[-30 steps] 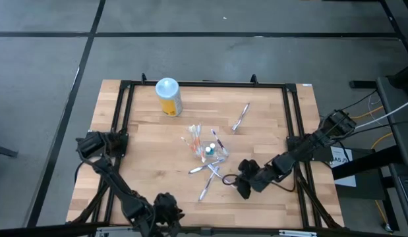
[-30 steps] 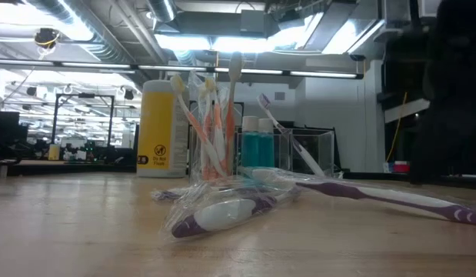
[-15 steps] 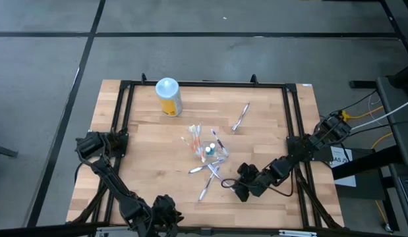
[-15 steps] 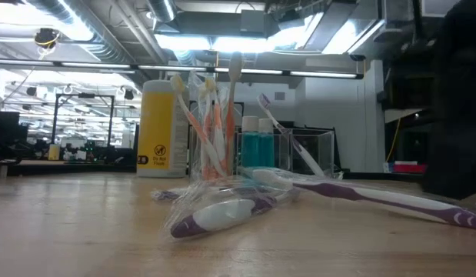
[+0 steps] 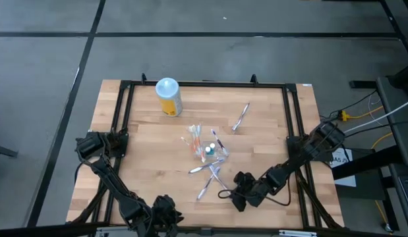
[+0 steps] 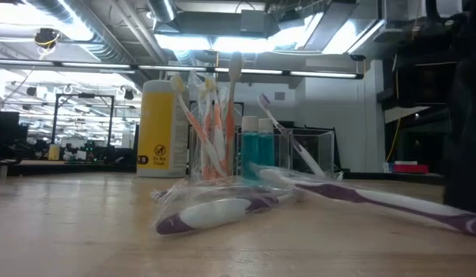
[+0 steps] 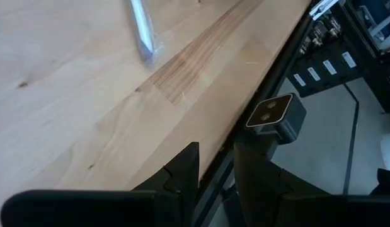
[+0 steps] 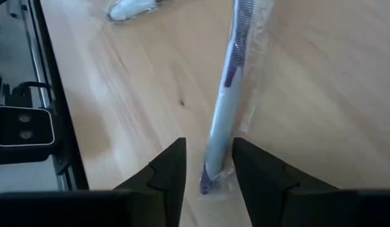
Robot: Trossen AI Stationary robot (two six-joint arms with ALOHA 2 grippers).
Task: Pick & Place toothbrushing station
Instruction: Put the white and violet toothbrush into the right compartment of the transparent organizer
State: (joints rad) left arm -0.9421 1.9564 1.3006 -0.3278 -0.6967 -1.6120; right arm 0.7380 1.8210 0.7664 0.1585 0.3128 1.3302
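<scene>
About to grip wrapped toothbrush by its end | right claw | long axis runs away between fingers

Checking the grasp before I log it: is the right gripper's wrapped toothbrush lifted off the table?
No: in the right wrist view the wrapped toothbrush lies flat on the table, its handle end between the right gripper's fingers.

- A clear holder stood on the wooden surface, with orange-and-white toothbrushes upright in it.
- A yellow canister stood behind it.
- Two teal bottles sat inside a clear box.
- A wrapped purple-and-white toothbrush lay in front.
- A long purple toothbrush stretched toward a dark arm.
</scene>
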